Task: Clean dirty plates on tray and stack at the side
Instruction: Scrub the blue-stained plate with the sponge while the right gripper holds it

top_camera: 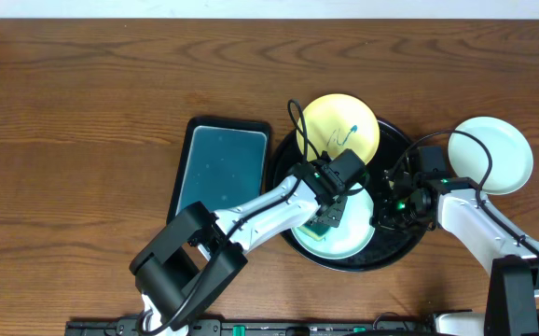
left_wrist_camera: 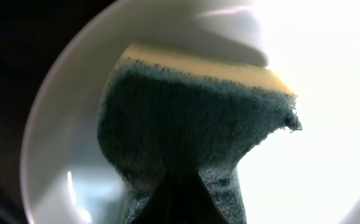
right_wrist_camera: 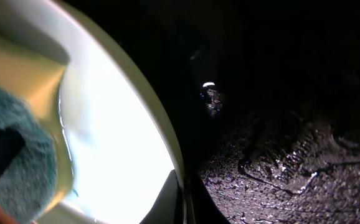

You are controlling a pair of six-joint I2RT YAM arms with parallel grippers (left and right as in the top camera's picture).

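Three plates, overhead view. Pale yellow plate (top_camera: 341,126), teal scribble on it, leans on the black tray's far rim, beyond the left pincer (top_camera: 330,213). Mint plate (top_camera: 352,238) is flat in the tray, directly under that pincer. Mint-white plate (top_camera: 490,154) sits on bare wood outside the tray, just beyond the right pincer (top_camera: 388,203) and to its outer side. Teal tray (top_camera: 223,173) is well off to the left pincer's outer side, with nothing visible in it. Right pincer is at the mint plate's right-hand rim. Contact is not resolvable from above.

Left wrist view. Left pincer is clenched on the sponge (top_camera: 318,233). Its dark scrub face and yellow backing run straight out from the fingers, pressed to the bowl of the mint plate. Plate fills the frame beneath. No scribble visible, though the right half is blown out by glare.

Right wrist view. Mint plate's rim curves just ahead of the right pincer and the sponge edge shows on the far side. Wet black tray floor is on the other side. I cannot tell whether this pincer is released or gripping the rim.

Judgement: scrubbing of the mint plate is in hand, and the yellow plate is not yet done. All plates are round, so none has a long axis, and all face up. The stacking spot lies on the right pincer's side, so the right arm is nearer for the transfer.
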